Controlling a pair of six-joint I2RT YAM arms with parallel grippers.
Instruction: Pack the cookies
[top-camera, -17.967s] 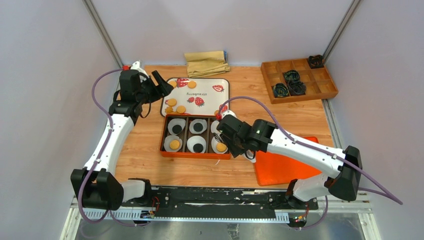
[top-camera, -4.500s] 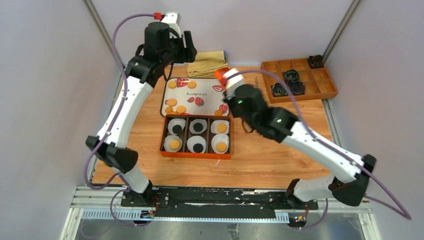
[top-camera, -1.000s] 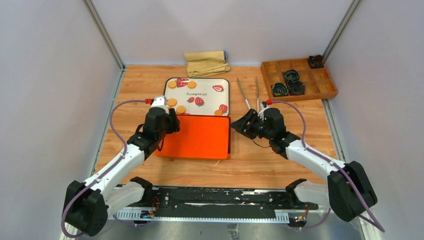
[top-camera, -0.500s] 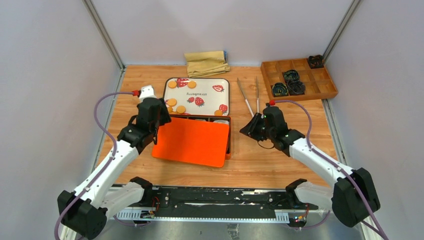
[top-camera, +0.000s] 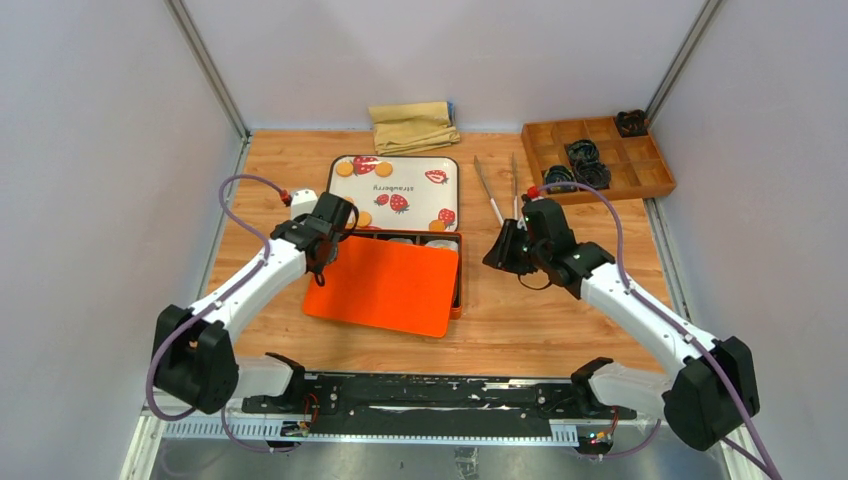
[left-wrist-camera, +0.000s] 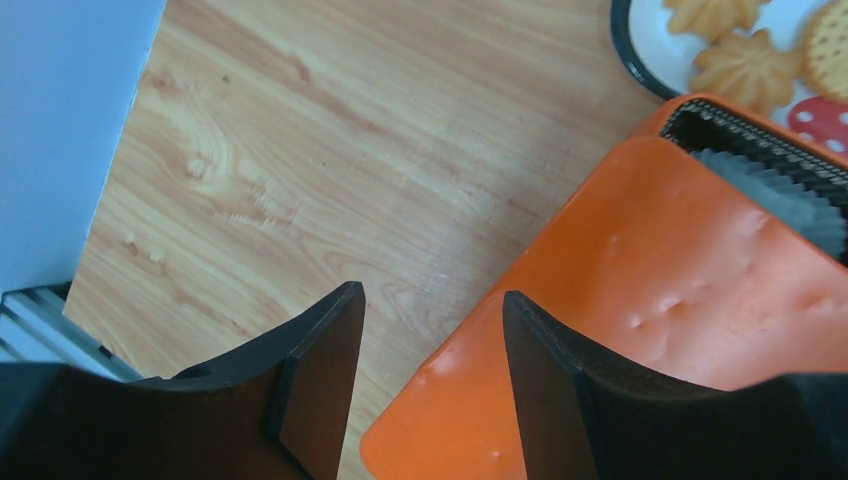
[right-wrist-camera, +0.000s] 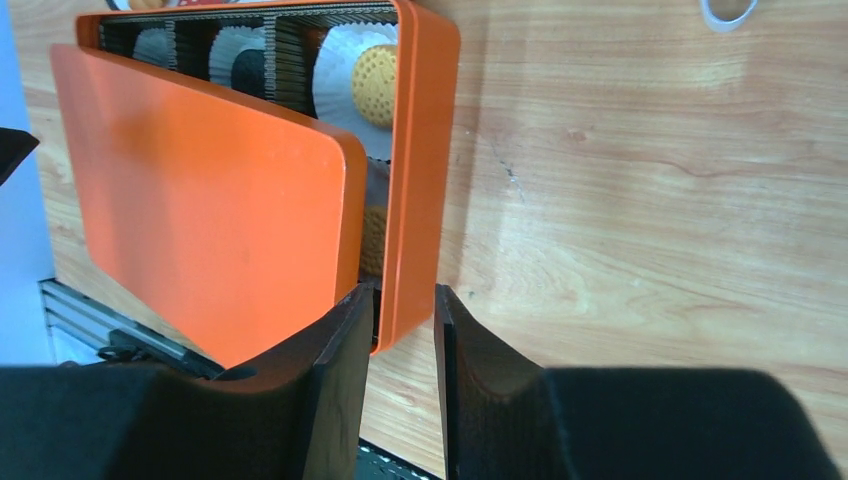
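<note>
- The lid (top-camera: 385, 285), square over the tin (top-camera: 459, 290) a second ago, now lies skewed toward the near left, which bares the far row again.
- The cookies (right-wrist-camera: 375, 85) sit inside the tin, and more rest on the strawberry tray (top-camera: 410, 195). Closing probably needs redoing.
- The left tool (left-wrist-camera: 430, 295) gapes wide and empty at the lid's far-left corner. The right tool (right-wrist-camera: 402, 292) is narrow and holds nothing, right of the tin.
- Bare surface (top-camera: 560, 310) flanks both sides, and tongs (top-camera: 490, 195) lie beyond the right tool.

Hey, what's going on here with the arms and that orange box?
Two arms are closing an orange box of cookies. Its lid lies crooked on top, leaving the back compartments uncovered. The left gripper hangs open by the lid's left edge; the right gripper is open beside the box's right wall. Neither holds anything. Some cookies lie on the strawberry tray.
</note>
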